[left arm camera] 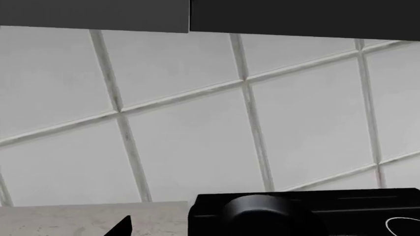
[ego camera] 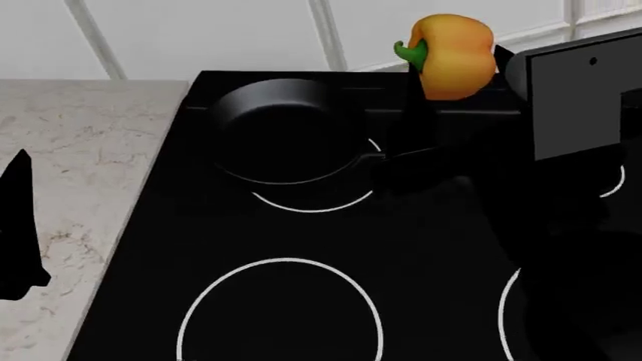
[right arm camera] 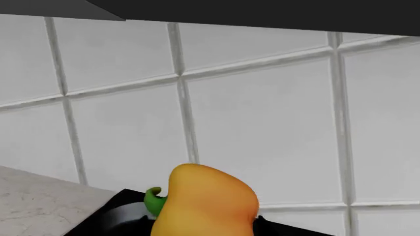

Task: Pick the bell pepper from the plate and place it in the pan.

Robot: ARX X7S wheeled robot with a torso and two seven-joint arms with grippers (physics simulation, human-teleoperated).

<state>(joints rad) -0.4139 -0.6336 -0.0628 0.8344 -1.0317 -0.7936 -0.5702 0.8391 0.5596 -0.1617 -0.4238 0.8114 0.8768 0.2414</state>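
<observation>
**Now aloft: pepper carried toward the pan**

Item: bell pepper (ego camera: pixel 453 56), orange-yellow, green stem pointing toward the pan (ego camera: pixel 276 131). Position: raised above the stovetop (ego camera: pixel 301 226), to the right of the pan and beyond its handle (ego camera: pixel 401 156), not yet over the pan.

Right gripper (ego camera: pixel 471 68): largely hidden behind the pepper; it appeared clamped on it, as nothing else supported the pepper.

Left gripper (ego camera: pixel 20 226): a dark shape over the counter (ego camera: pixel 90 150), left of the pan; opening could not be judged.

Plate: not in view.

Risk: released here, the pepper would likely strike the handle or bare stovetop and roll away. A tilted hold might also slip.
</observation>
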